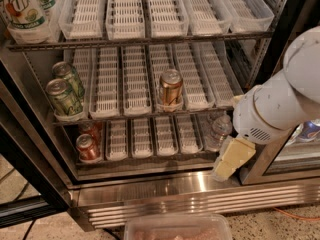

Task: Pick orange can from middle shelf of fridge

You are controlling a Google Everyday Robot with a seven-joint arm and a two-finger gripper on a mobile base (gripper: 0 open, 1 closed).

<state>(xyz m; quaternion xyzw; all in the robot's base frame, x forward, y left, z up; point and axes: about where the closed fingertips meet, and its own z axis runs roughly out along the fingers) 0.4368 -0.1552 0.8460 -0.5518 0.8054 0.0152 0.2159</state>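
While the white arm [278, 104] comes in from your right, bent down and to the left, the gripper [229, 162] hangs low at the right front corner of the fridge [160, 196]. Whether its fingers are spread or pressed together, you cannot tell. The orange can [171, 86] stands upright in the fourth lane from the left on the middle shelf [135, 91], near its front edge and well apart from the gripper. The arm's upper part is cut off at the right edge. A clear bottle [218, 131] sits just beside the gripper and is hard to make out.
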